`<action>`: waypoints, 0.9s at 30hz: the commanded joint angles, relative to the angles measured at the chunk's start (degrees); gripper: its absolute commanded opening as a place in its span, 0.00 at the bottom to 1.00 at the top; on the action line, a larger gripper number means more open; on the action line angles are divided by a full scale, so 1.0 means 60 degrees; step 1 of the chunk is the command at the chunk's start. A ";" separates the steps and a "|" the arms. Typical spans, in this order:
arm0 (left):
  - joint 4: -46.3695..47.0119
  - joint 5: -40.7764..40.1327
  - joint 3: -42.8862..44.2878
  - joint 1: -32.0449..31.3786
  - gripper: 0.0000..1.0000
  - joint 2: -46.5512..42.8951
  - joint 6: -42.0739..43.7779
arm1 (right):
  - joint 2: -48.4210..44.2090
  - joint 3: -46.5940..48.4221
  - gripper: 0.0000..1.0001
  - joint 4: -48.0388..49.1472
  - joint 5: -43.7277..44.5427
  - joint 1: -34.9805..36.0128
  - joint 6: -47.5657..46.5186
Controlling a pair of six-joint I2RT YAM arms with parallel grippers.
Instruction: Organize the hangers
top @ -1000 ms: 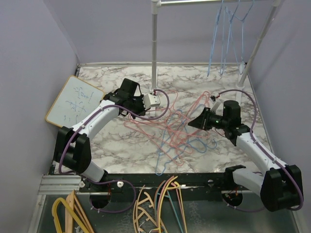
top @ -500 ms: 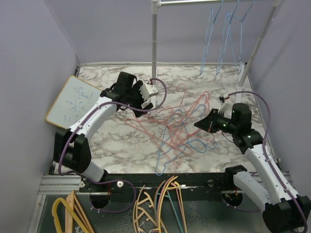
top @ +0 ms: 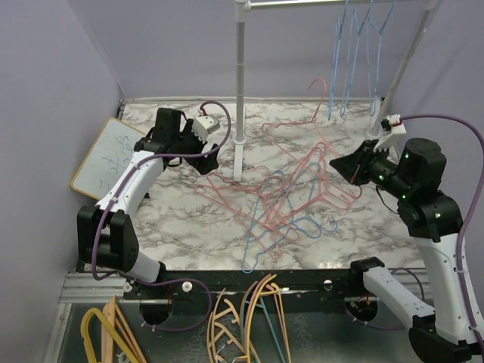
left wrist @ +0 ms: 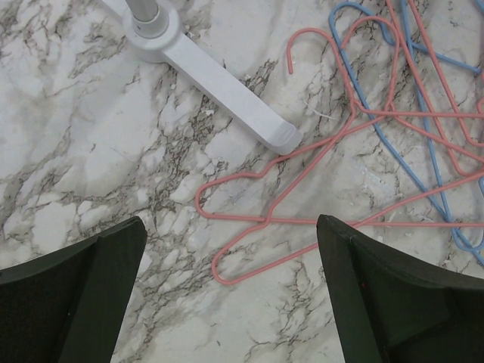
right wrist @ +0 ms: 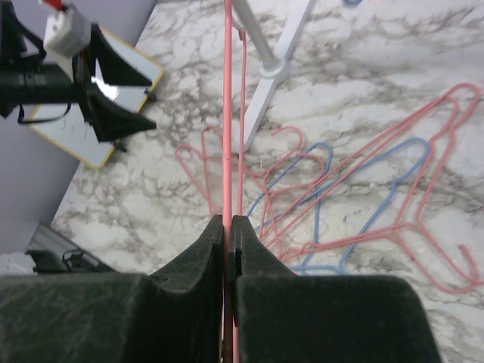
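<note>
A tangle of pinkish-red and light blue wire hangers [top: 280, 200] lies mid-table. Several blue hangers [top: 352, 45] hang on the rail [top: 333, 4] at the top. My right gripper [top: 340, 162] is raised at the right, shut on one pink hanger [top: 327, 125] whose hook points up toward the rail. In the right wrist view the pads [right wrist: 228, 223] pinch its wire [right wrist: 227, 113]. My left gripper [top: 204, 155] hovers open at the back left, holding nothing. Its wrist view shows wide-apart fingers [left wrist: 231, 234] above a pink hanger [left wrist: 257, 219] on the marble.
The white rack post [top: 240, 76] stands mid-table, its foot [left wrist: 227, 83] close to my left gripper. A slanted rack leg [top: 401, 68] rises at the right. A whiteboard [top: 113, 155] leans at the left wall. Thicker yellow and wood-coloured hangers [top: 242, 318] lie below the front edge.
My left gripper opened and drew back left, away from the pile. My right gripper closed on a pink hanger and lifted it up and to the right.
</note>
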 commanded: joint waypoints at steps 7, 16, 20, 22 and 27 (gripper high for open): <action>0.0660 0.0274 -0.0768 0.0094 0.98 -0.0328 -0.0374 | 0.1686 0.3165 0.01 0.0136 0.2942 0.0002 -0.0235; 0.0665 -0.0174 -0.1054 0.0080 0.99 -0.0390 -0.0145 | 0.3741 0.5204 0.01 0.1164 0.2483 0.0004 -0.0354; 0.0637 -0.0217 -0.1058 0.0087 0.99 -0.0339 -0.0139 | 0.4548 0.5827 0.01 0.1555 0.2480 0.0002 -0.0292; 0.0639 -0.0183 -0.1071 0.0090 0.99 -0.0330 -0.0134 | 0.4875 0.6020 0.01 0.1748 0.2480 0.0003 -0.0272; 0.0621 -0.0135 -0.1100 0.0087 0.99 -0.0347 -0.0050 | 0.5458 0.6325 0.01 0.2109 0.2275 0.0004 -0.0158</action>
